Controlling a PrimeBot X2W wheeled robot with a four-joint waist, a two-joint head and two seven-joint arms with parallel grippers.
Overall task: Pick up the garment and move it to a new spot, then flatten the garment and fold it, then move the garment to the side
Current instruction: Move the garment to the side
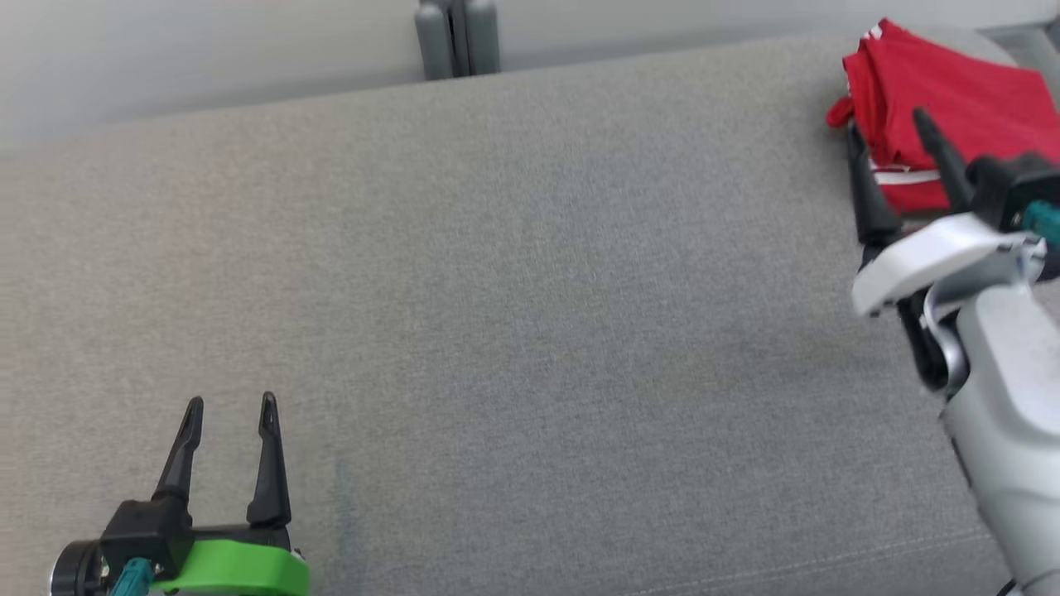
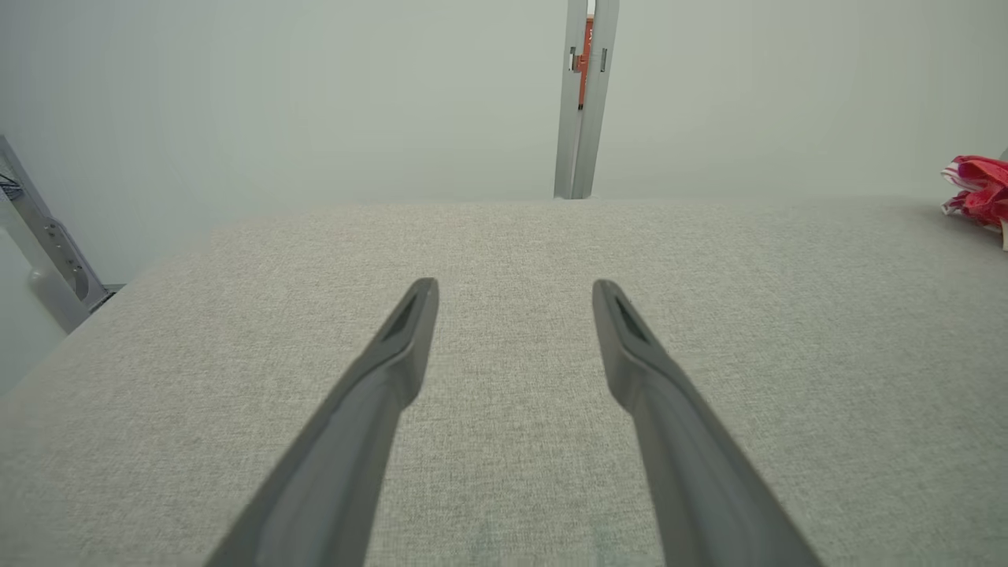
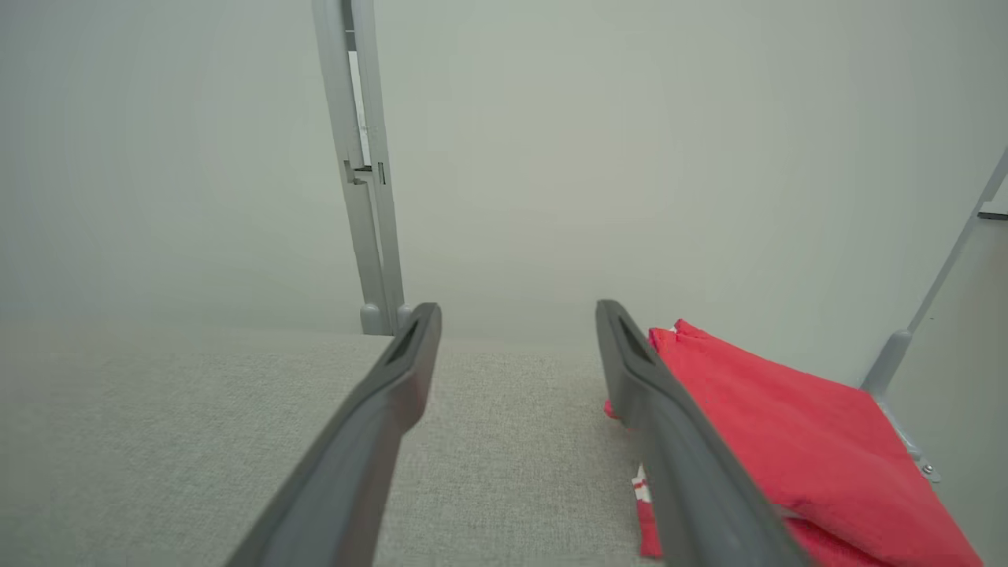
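Two grippers, both spread wide and holding nothing, over a grey fabric-topped counter (image 1: 497, 290). Red garment (image 1: 961, 99), folded flat with a strip of white trim showing, parked at the counter's far right corner. Right gripper (image 1: 884, 124) just beside it, fingertips at the garment's left edge and pointed toward the far edge. Seen along that arm, garment (image 3: 787, 425) off to the right of the right gripper (image 3: 517, 305), outside the gap and close against the outer finger; touching or not, cannot tell. Long side apparently running from that finger out toward the right edge. Left gripper (image 1: 231, 399) down at the near left edge, well apart, with the garment (image 2: 976, 189) a small red scrap at the far right from its own wrist. Folding apparently done, garment already at the side. Clearly the right arm's job, any further nudge: a small shift rightward to bring cloth between the fingers.
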